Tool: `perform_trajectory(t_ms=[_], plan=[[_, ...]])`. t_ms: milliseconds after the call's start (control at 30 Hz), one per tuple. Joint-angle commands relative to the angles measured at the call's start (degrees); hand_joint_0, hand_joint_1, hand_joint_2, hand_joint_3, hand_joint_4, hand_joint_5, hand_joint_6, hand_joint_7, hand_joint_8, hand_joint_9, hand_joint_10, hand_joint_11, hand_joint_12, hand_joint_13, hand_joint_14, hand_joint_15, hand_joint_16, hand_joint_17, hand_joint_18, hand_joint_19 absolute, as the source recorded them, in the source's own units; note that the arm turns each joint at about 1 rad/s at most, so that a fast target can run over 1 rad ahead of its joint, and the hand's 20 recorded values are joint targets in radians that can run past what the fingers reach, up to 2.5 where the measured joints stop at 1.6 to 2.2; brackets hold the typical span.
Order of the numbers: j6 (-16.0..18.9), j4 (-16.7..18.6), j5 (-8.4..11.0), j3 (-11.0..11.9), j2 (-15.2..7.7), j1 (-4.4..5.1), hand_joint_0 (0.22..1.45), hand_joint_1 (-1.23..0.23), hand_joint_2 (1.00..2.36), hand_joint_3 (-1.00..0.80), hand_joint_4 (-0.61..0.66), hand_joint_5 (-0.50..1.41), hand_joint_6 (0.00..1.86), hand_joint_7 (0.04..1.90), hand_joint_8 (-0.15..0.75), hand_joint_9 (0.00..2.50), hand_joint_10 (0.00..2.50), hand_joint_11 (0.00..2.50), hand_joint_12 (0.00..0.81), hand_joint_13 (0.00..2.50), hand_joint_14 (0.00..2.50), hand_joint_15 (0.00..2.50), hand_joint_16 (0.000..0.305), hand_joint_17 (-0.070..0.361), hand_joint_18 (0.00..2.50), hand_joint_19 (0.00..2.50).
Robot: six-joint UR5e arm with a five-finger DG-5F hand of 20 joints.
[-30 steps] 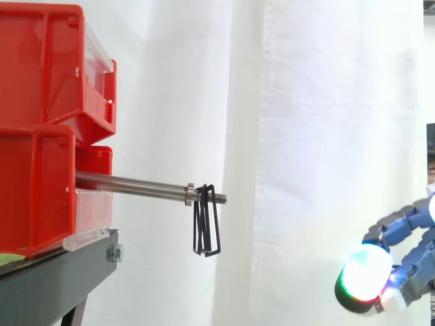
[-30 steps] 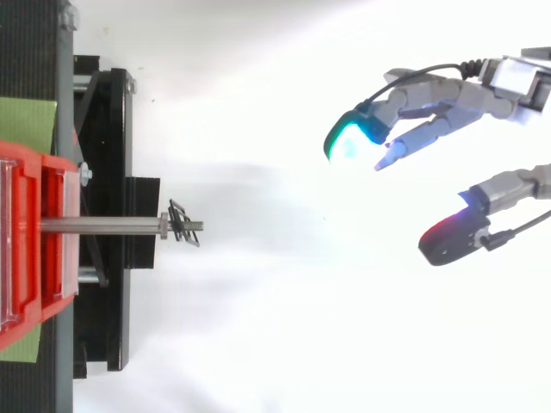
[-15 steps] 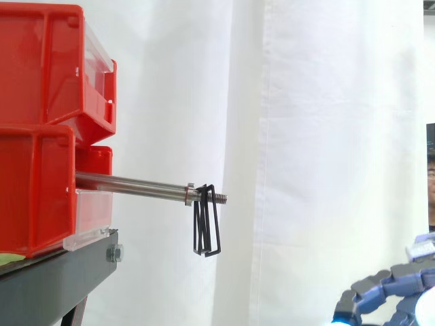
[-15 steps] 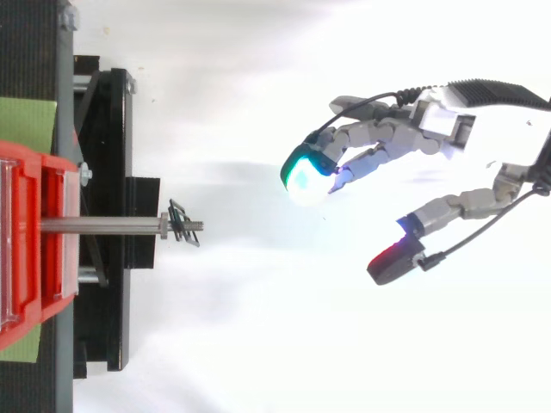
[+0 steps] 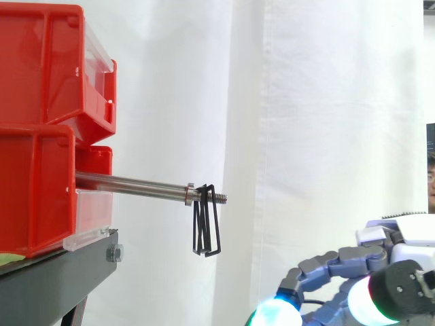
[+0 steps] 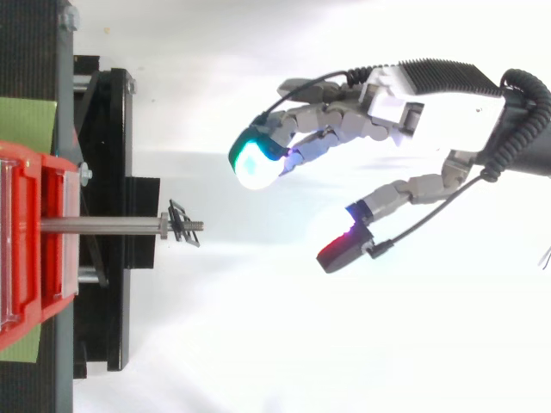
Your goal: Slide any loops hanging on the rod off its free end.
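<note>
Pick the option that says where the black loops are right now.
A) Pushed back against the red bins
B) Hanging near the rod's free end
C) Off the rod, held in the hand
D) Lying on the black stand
B: the black loops hang from the rod beside its threaded free end, and the open hand is well apart from them, holding nothing.

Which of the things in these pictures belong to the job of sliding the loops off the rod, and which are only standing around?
Belong to the job: rod; black loops hanging near its free end; hand, open, apart from them.

Only standing around: red bins; black stand; white curtain; person at the edge.
</note>
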State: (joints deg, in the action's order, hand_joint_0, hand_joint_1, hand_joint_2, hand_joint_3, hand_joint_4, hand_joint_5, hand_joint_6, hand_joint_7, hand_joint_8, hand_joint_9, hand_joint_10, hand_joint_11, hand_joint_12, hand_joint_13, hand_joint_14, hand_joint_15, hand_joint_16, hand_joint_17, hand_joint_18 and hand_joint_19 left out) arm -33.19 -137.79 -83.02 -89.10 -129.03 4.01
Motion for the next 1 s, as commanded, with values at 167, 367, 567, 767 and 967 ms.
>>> perform_trajectory(t_ms=[167,367,567,767,967], plan=[[-0.91,1.47,-3.47,6.74,-6.59,-1.38,0.51,-0.66,1.0,-0.48,0.27,-0.17,0.5,0.75,0.283,0.75,0.0,0.1,0.349,0.48,0.0,0.08,0.05,0.113,0.18,0.11],[-1.35,2.17,-6.81,10.7,-8.08,-1.99,0.52,-0.66,1.0,-0.48,0.27,-0.17,0.5,0.75,0.286,0.77,0.0,0.12,0.352,0.51,0.0,0.09,0.05,0.113,0.21,0.14],[-4.34,5.25,-7.86,11.05,-8.26,-1.99,0.53,-0.66,1.0,-0.48,0.28,-0.16,0.5,0.75,0.284,0.78,0.0,0.13,0.353,0.53,0.0,0.12,0.049,0.111,0.24,0.16],[-4.6,10.0,-8.39,11.31,-10.98,-1.99,0.53,-0.66,1.0,-0.47,0.28,-0.16,0.5,0.75,0.287,0.81,0.0,0.15,0.349,0.56,0.0,0.13,0.048,0.109,0.28,0.19],[-3.28,11.67,-10.15,12.1,-11.69,-2.08,0.54,-0.64,1.0,-0.47,0.3,-0.15,0.5,0.76,0.293,0.83,0.0,0.17,0.346,0.58,0.0,0.15,0.048,0.108,0.32,0.21]])
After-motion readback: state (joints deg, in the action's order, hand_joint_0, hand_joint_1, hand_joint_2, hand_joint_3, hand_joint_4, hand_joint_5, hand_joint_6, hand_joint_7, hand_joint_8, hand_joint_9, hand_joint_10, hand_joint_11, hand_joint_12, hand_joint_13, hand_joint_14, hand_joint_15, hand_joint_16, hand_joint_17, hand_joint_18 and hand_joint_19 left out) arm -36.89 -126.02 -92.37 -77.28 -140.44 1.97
